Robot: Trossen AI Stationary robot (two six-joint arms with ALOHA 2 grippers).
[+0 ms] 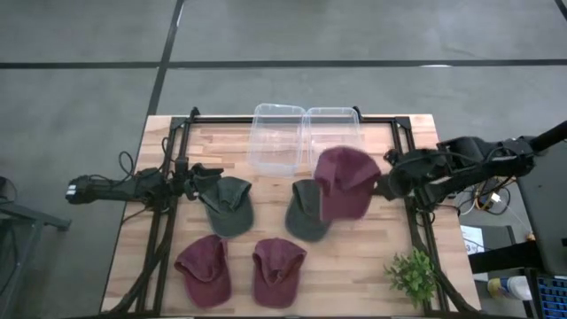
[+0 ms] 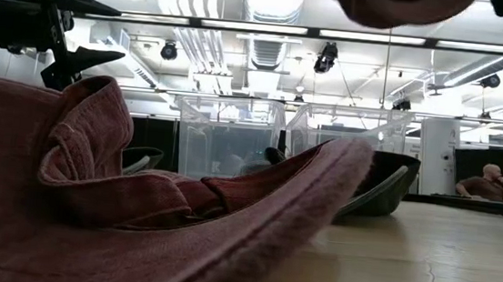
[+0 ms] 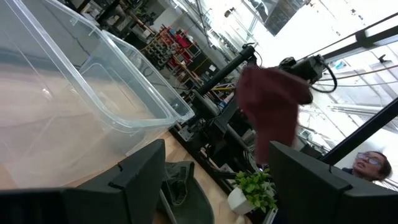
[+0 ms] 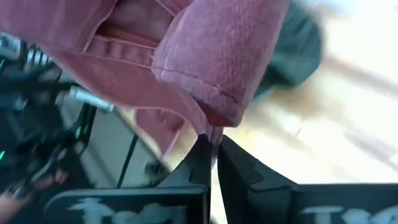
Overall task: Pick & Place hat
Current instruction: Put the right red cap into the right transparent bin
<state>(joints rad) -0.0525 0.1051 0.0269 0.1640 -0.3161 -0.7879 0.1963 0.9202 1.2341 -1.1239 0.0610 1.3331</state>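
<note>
A maroon hat (image 1: pixel 345 182) hangs in the air over the table's right half, just in front of the clear bins, with my right gripper (image 1: pixel 383 183) shut on it. It also shows at the top of the low view (image 2: pixel 391 3) and in the left wrist view (image 3: pixel 273 106). Part of a dark green hat (image 1: pixel 304 213) lies below it on the table. My left gripper (image 1: pixel 199 175) waits open at the table's left side, next to another dark green hat (image 1: pixel 229 204). Two maroon hats (image 1: pixel 204 268) (image 1: pixel 277 270) lie flat near the front edge. My right gripper pinches an edge fold of the maroon hat's cloth (image 4: pixel 217 115) between its two shut fingers. The fingers come from the table's right side, slanting down. The hat is lifted clear of the table and hangs slack from the fingers toward the table's middle.
Two clear plastic bins (image 1: pixel 276 135) (image 1: pixel 333 133) stand side by side at the far middle. A small green plant (image 1: pixel 413 275) stands at the front right corner. A black frame (image 1: pixel 412 177) runs along the table's sides. A person (image 2: pixel 483 184) sits in the room beyond.
</note>
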